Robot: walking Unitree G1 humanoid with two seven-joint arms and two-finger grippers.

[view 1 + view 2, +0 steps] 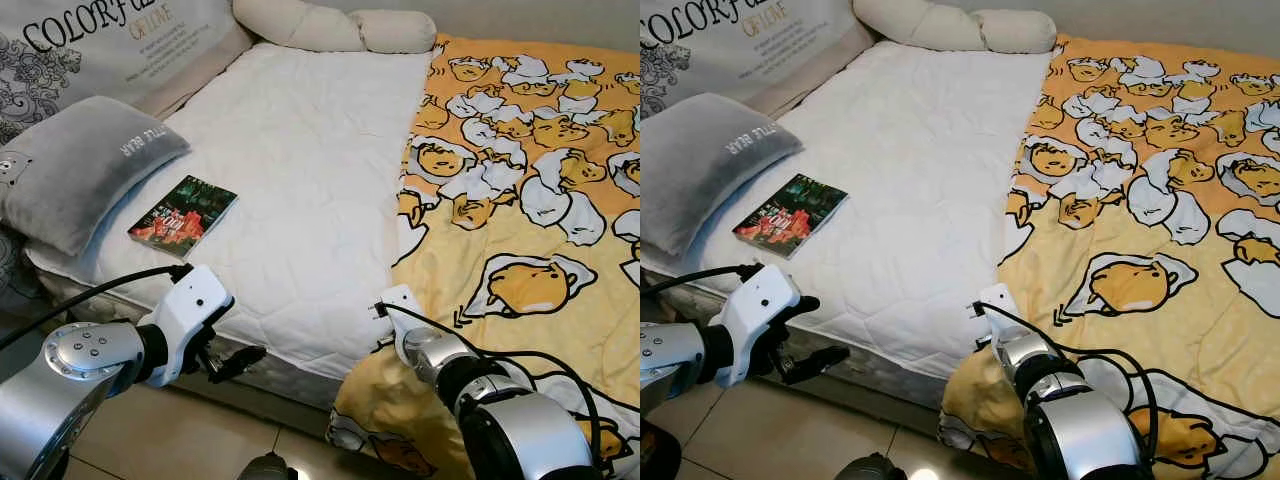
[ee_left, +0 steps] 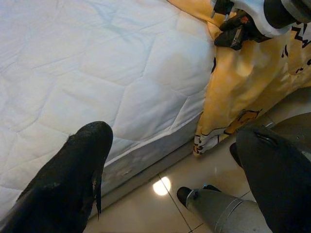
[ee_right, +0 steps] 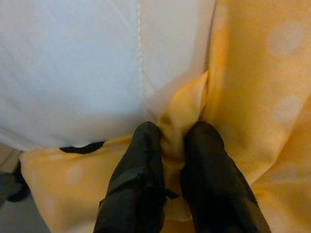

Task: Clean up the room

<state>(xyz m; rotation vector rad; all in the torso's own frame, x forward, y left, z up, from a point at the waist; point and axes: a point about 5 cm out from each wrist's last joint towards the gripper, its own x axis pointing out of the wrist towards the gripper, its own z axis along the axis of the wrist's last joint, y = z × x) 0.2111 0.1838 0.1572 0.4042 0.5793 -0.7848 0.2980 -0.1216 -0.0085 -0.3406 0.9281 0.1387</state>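
A yellow blanket (image 1: 520,200) printed with cartoon egg figures covers the right half of the bed and hangs over its near edge. My right gripper (image 3: 172,131) is shut on a fold of the blanket's edge, right where it meets the bare white mattress (image 1: 300,170) at the bed's near side. My left gripper (image 1: 232,362) is open and holds nothing. It hovers well above mattress height in front of the mattress edge, left of the blanket. A book (image 1: 183,215) with a dark red and green cover lies on the mattress near the left side.
A grey pillow (image 1: 80,165) lies next to the book at the bed's left. A printed cushion (image 1: 100,40) and a cream bolster (image 1: 335,28) line the far end. Beige floor tiles (image 1: 200,440) run along the bed's near edge.
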